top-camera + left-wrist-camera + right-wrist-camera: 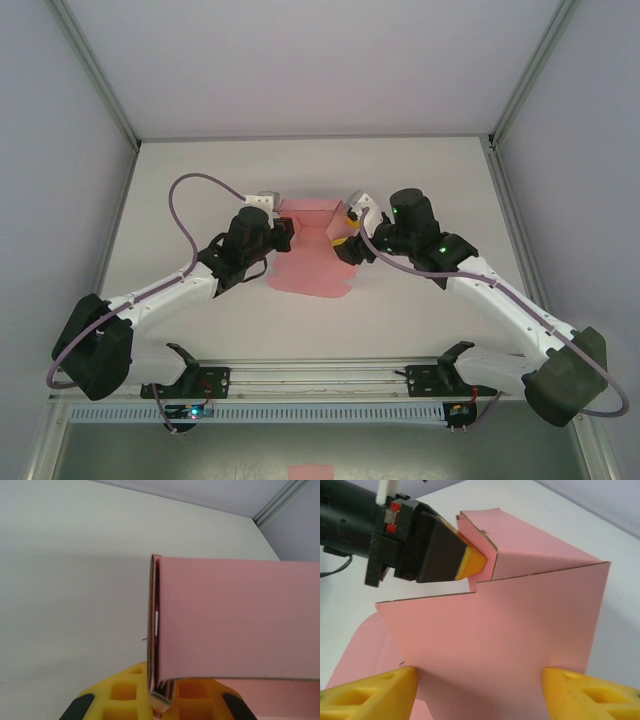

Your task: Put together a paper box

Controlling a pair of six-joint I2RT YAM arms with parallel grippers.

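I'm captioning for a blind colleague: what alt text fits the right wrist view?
A partly folded pink paper box hangs above the white table between the right gripper's spread yellow fingers. At upper left, the left gripper pinches one of its flaps.

The paper box [310, 268] was plain pink thin card, partly folded. Its far panels stood raised and creased into walls, while its near flap hung above the table [200, 190] near its middle.

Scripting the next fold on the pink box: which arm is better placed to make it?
Right, probably. The right gripper is open, straddling the loose panel of the paper box. The left gripper is shut on the folded edge, anchoring it.
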